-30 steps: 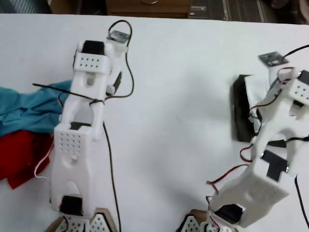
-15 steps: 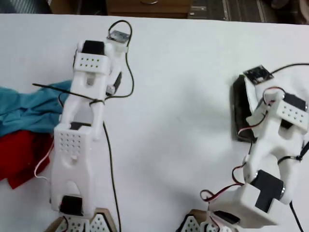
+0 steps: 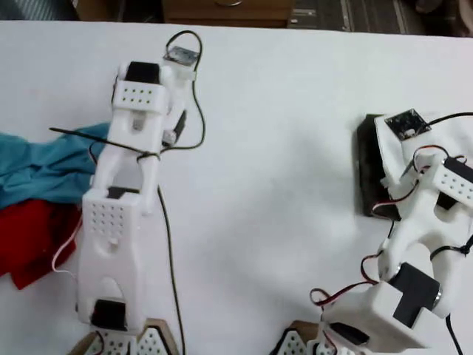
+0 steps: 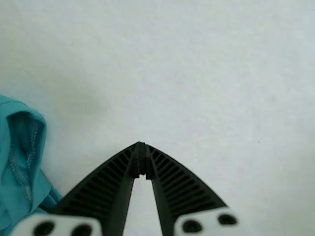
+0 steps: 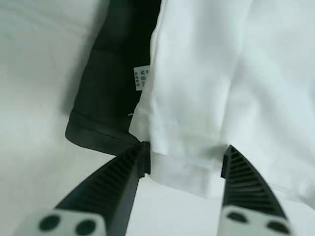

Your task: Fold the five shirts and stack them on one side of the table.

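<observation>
On the table's right side a folded white shirt (image 3: pixel 389 151) lies on top of a folded black shirt (image 3: pixel 365 174). My right gripper (image 5: pixel 186 156) is open just above them, one finger at the black shirt (image 5: pixel 113 78) and the near hem of the white shirt (image 5: pixel 206 88) between the fingers. A crumpled teal shirt (image 3: pixel 37 166) and a red shirt (image 3: pixel 29 237) lie at the left edge. My left gripper (image 4: pixel 140 147) is shut with nothing in it over bare table, the teal shirt (image 4: pixel 19 157) beside it.
The white table (image 3: pixel 281 148) is bare across the middle and back. The left arm (image 3: pixel 122 200) stretches from the front edge over part of the teal shirt. Cables trail from the right arm (image 3: pixel 414 244) near the front edge.
The right arm has drawn back toward the front edge and swung right, uncovering more of the white shirt. The left arm has not moved.
</observation>
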